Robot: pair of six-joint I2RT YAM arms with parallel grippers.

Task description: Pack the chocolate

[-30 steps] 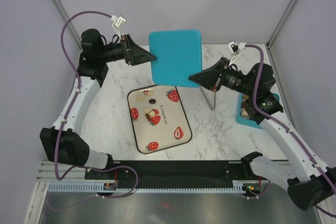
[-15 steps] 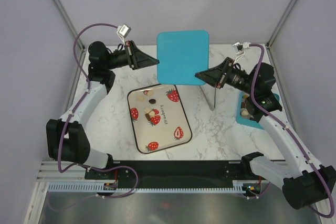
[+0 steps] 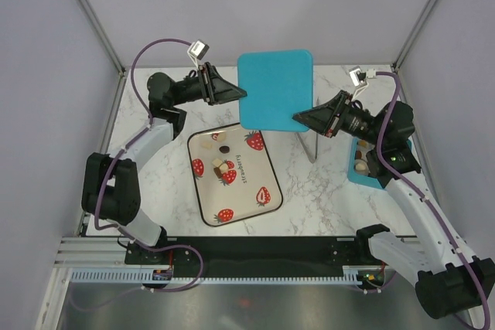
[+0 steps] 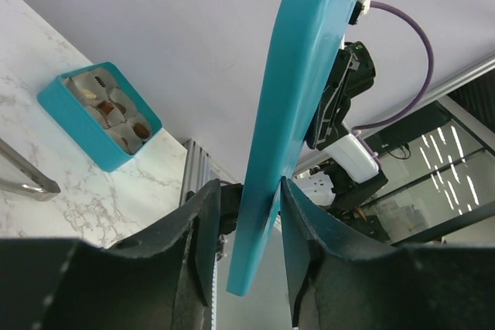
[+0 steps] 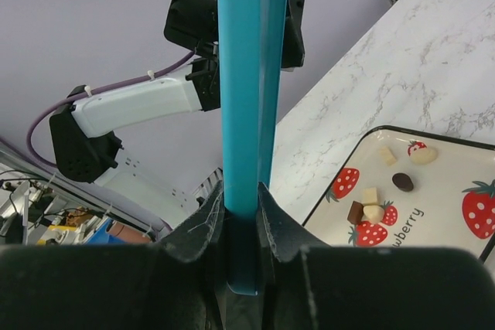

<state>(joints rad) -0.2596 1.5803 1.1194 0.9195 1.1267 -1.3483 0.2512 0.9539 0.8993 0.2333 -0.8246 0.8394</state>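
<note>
Several small chocolate pieces [image 3: 223, 166], brown and cream, lie on the strawberry-print tray [image 3: 255, 206]; the right wrist view shows them too [image 5: 370, 208]. More pieces [image 4: 108, 106] sit in the open teal box [image 3: 354, 178] at the right edge. The teal lid [image 3: 274, 86] is held up in the air above the table's back. My right gripper [image 3: 296, 117] is shut on its lower right corner [image 5: 244, 75]. My left gripper [image 3: 243, 95] is at its left edge; the jaws stand around the edge [image 4: 309, 75] with a gap on one side.
Grey metal tongs [image 3: 311, 144] lie on the marble between the tray and the box. The enclosure's walls and corner posts [image 3: 410, 36] stand close behind. The left arm's cable [image 3: 147, 56] loops above the table's left back.
The lid has moved right and a little down, with both grippers beside it. The left arm has stretched further right; the right gripper has come down slightly.
</note>
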